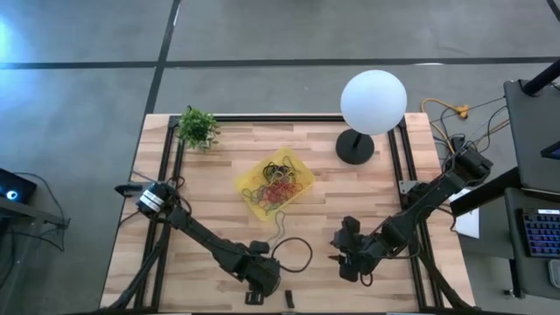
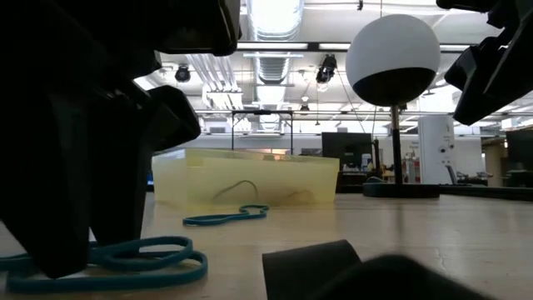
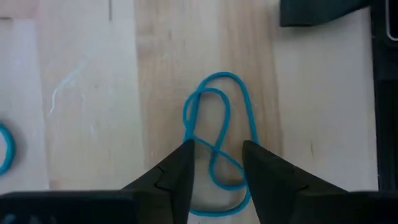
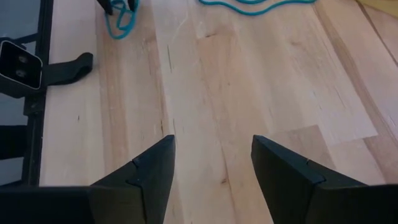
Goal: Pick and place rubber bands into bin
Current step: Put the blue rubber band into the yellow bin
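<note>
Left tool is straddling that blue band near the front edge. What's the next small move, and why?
Probably close the left tool: its open fingers straddle the twisted blue rubber band lying flat on the table, with strands between them. Then lift toward the bin.

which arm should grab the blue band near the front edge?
Left. The left gripper has its open fingers straddling the twisted blue rubber band on the table. The right gripper, also open, has only bare wood between its fingers, with that band farther off.
</note>
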